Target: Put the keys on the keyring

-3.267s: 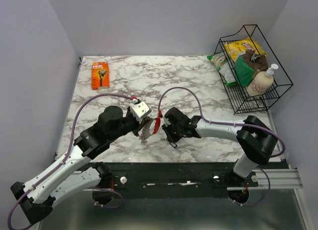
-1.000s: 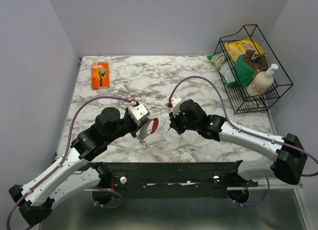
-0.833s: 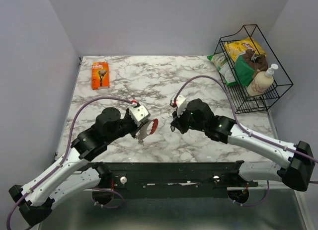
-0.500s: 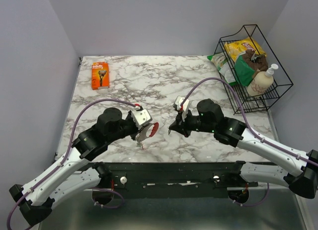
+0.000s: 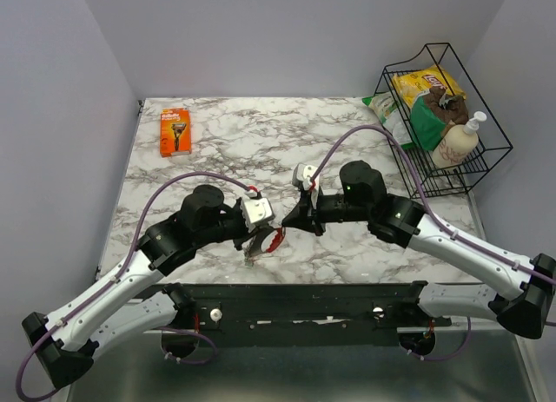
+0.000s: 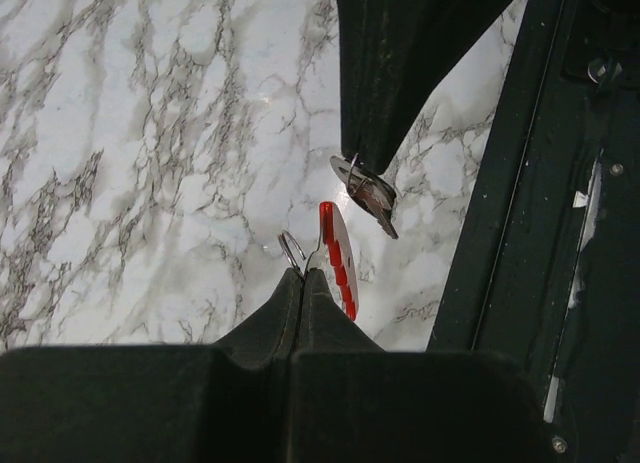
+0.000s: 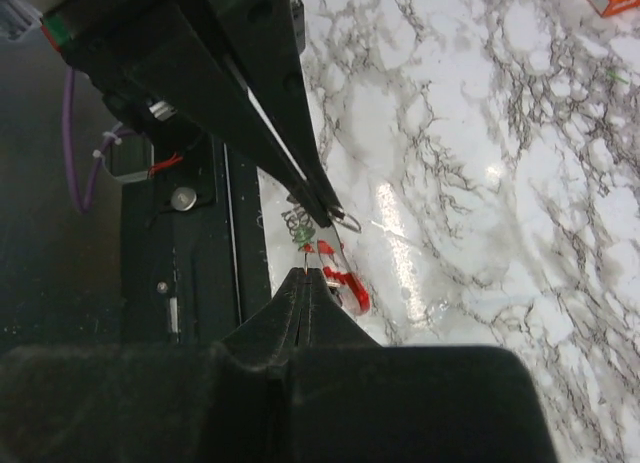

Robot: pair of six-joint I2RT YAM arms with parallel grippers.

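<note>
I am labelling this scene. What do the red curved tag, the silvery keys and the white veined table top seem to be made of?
The red curved tag: probably plastic, glossy. The silvery keys: metal, with bright grey glints. The white veined table top: polished marble or marble-print laminate, I cannot tell; glare shows on it.

The worktop (image 5: 217, 133) looks like glossy white marble with grey veins, the keys (image 6: 365, 195) are shiny silvery metal with a smooth red plastic tag (image 6: 336, 258), the basket (image 5: 492, 117) is thin black wire, and the razor pack (image 5: 175, 131) is orange printed card.
</note>
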